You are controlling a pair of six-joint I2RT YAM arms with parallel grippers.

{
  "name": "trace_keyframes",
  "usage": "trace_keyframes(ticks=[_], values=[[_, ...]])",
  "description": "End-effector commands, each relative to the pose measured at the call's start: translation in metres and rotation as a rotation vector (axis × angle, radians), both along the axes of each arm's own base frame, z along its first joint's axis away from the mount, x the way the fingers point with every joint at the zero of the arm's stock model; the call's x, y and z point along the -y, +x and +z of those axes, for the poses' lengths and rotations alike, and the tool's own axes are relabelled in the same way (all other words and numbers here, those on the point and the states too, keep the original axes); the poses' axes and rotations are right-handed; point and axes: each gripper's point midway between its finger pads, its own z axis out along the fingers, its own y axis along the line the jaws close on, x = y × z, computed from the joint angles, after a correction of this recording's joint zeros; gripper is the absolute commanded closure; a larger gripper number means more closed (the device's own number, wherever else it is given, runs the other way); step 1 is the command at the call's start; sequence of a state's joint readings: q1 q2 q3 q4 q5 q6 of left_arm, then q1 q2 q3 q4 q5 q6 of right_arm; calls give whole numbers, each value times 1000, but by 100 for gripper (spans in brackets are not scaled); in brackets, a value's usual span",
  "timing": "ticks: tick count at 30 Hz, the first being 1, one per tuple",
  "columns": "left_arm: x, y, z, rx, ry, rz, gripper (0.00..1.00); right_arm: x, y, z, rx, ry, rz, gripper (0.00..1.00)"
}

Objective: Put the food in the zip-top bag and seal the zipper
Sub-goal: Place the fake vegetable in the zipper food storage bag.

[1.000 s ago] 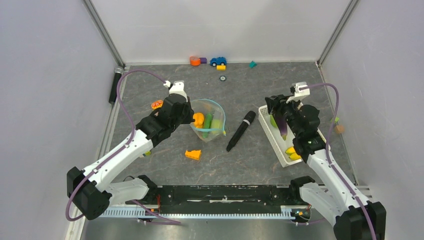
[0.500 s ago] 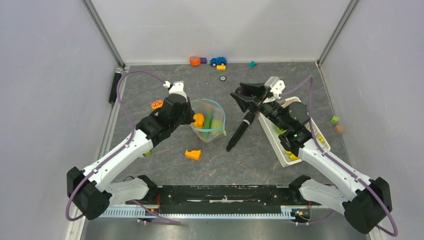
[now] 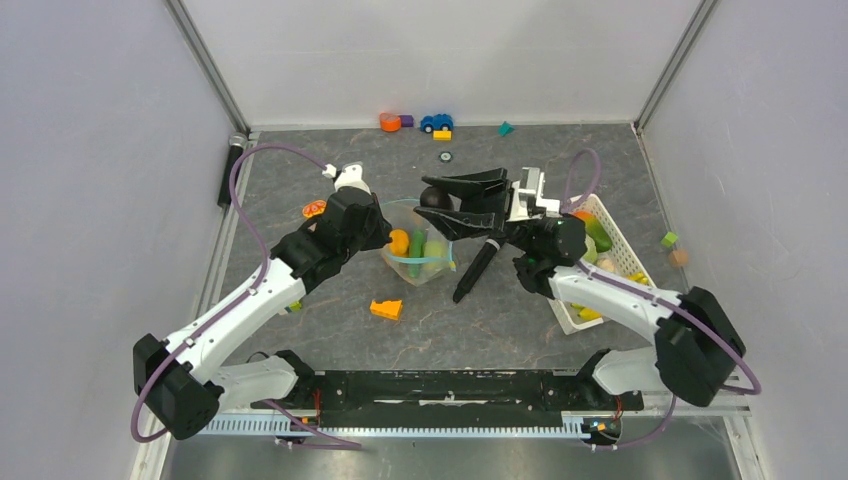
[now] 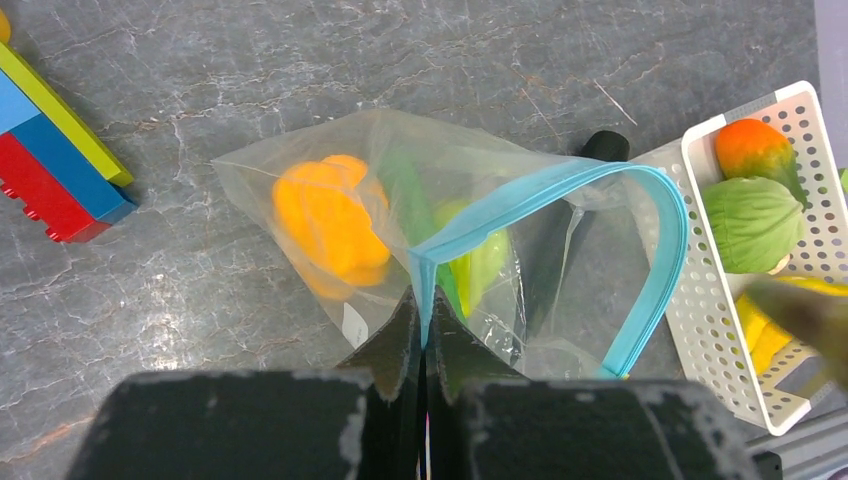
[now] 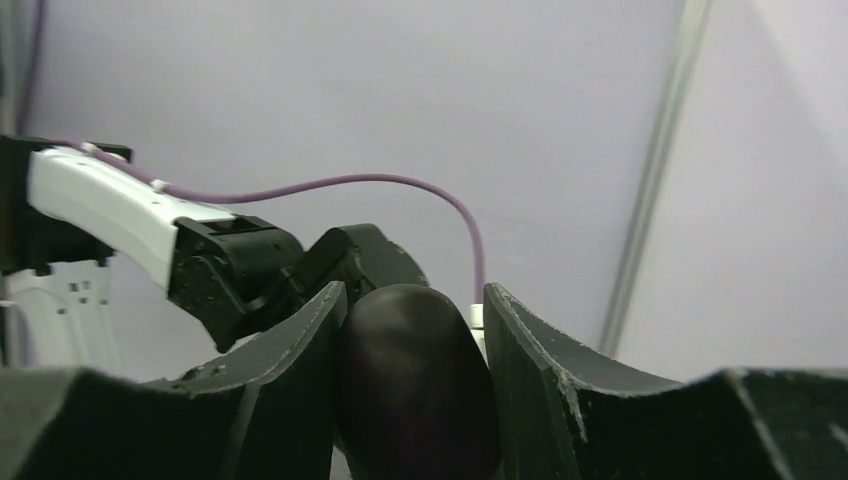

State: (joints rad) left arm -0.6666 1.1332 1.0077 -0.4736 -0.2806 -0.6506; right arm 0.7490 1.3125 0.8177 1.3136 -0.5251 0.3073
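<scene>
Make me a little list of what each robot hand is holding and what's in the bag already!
left gripper: shut, pinching the zip-top bag at its teal zipper
right gripper: holding a dark purple toy vegetable by the bag's mouth
inside the bag: orange toy, green pod, yellow-green piece
bag mouth: open, not sealed
white basket: still holds a green fruit and an orange-red fruit

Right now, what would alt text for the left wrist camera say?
The left gripper, shut, pinches the teal zipper of a clear zip-top bag holding orange and green toy food. A white basket of toy fruit sits at right, coloured blocks at left.
</scene>
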Motion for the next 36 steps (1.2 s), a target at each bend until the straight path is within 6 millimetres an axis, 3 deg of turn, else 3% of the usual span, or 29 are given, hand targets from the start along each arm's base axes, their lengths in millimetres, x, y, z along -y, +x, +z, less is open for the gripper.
trace_keyframes(ticks=[1, 5, 9, 12, 19, 21, 25, 29, 36], values=[[6, 3, 34, 54, -112, 20, 98, 0, -39, 28, 97, 127, 187, 94], [12, -3, 39, 53, -147, -16, 98, -15, -39, 7, 78, 113, 210, 94], [11, -7, 43, 69, -163, -24, 98, -29, -14, -15, 31, 83, 136, 93], [10, -8, 45, 71, -167, -25, 98, -34, -7, -27, 19, 82, 128, 93], [8, -12, 48, 77, -186, -23, 98, -46, 17, -70, -26, -3, 40, 82], [8, -12, 48, 78, -187, -21, 98, -48, 21, -78, -37, -17, 24, 74], [7, -12, 47, 76, -186, -14, 98, -47, 27, -94, -55, -57, -22, 39], [4, -12, 47, 80, -183, 0, 98, -43, 29, -106, -55, -102, -63, 17], [1, -13, 47, 80, -184, 10, 98, -32, 45, -122, -130, -185, -176, 10]])
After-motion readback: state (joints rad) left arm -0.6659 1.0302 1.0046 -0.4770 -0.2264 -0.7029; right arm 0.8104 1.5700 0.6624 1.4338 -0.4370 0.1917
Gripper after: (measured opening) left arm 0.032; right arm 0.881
